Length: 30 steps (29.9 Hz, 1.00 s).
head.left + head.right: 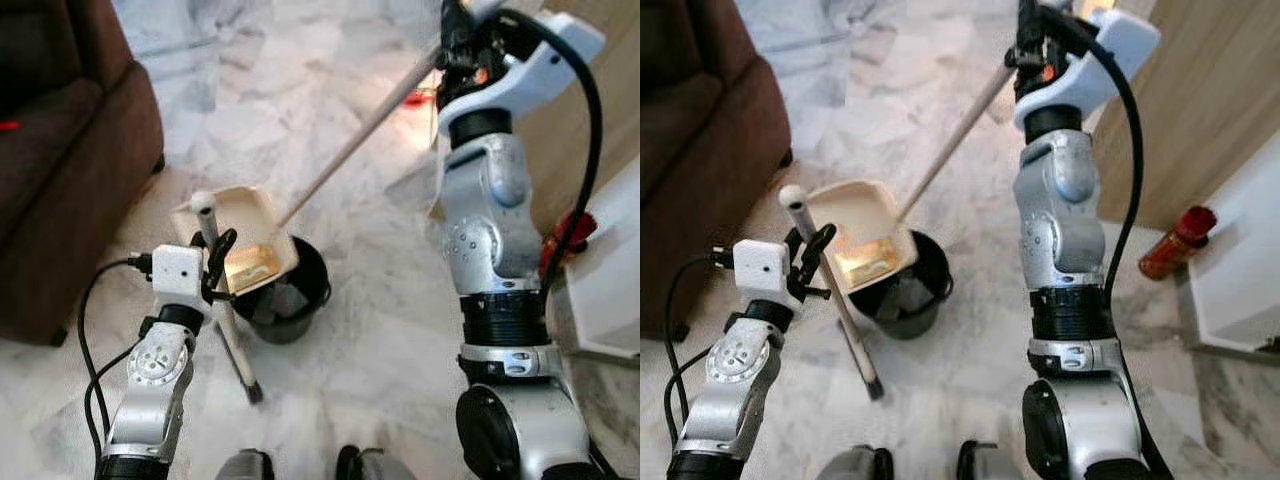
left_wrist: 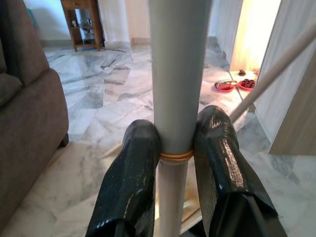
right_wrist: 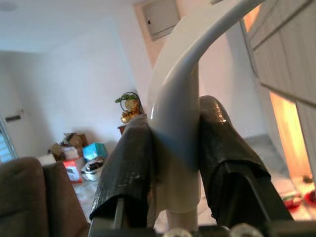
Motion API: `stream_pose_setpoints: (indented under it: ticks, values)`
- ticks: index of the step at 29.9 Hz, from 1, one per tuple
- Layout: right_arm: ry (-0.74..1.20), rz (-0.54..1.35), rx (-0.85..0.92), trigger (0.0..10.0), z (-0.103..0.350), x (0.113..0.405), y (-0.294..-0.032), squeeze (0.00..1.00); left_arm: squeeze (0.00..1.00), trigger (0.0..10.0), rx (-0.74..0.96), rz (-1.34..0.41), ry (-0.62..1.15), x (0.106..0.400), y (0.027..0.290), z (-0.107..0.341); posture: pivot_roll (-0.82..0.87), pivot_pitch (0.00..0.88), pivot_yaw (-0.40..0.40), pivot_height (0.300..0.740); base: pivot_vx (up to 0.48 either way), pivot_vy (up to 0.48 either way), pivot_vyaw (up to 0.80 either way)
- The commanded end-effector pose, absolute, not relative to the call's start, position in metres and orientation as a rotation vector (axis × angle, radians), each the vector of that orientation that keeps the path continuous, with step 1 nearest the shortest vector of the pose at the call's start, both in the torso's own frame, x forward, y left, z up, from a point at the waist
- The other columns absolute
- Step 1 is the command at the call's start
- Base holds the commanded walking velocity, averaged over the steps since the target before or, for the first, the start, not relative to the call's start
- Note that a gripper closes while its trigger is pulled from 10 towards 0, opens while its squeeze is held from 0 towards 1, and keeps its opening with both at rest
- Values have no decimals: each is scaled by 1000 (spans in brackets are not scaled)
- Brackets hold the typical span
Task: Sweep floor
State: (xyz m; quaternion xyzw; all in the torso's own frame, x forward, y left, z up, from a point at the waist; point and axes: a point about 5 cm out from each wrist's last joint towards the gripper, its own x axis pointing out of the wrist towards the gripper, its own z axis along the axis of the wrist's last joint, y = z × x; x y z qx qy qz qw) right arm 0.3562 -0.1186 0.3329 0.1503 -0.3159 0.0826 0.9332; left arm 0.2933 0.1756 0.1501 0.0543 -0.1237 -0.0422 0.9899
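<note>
My left gripper [image 1: 214,262] is shut on the white pole [image 2: 177,74] of the broom. A cream dustpan [image 1: 240,235] is tipped over a black bin [image 1: 297,290] on the marble floor, and the pole's lower end rests on the floor near my feet. One black finger [image 2: 132,173] presses on each side of the pole. My right gripper [image 1: 458,45] is raised high and shut on the top of the white dustpan handle [image 1: 350,140], which slants down towards the bin. The handle's curved white top [image 3: 177,108] sits between that gripper's fingers. The broom head is on the floor at the pole's lower end.
A brown sofa [image 1: 60,150] stands close on the left. A wooden wall [image 1: 1200,100], a red bottle [image 1: 1175,240] and a white furniture edge [image 1: 1240,270] are on the right. Red slippers [image 2: 237,85] lie by a far doorway. Open marble floor [image 1: 300,70] stretches ahead.
</note>
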Motion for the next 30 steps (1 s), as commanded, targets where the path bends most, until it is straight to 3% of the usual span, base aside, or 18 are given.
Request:
stream_pose_setpoints:
  ticks: [1,30]
  values:
    - [-740,219,329,10000,352,345,-111,0,0,10000,125,-74,-297,291,179,159,9,231,-27,740,0,0,0]
    - [-911,314,210,10000,361,319,-85,0,0,10000,123,-85,-300,290,177,158,7,232,-26,740,0,0,0]
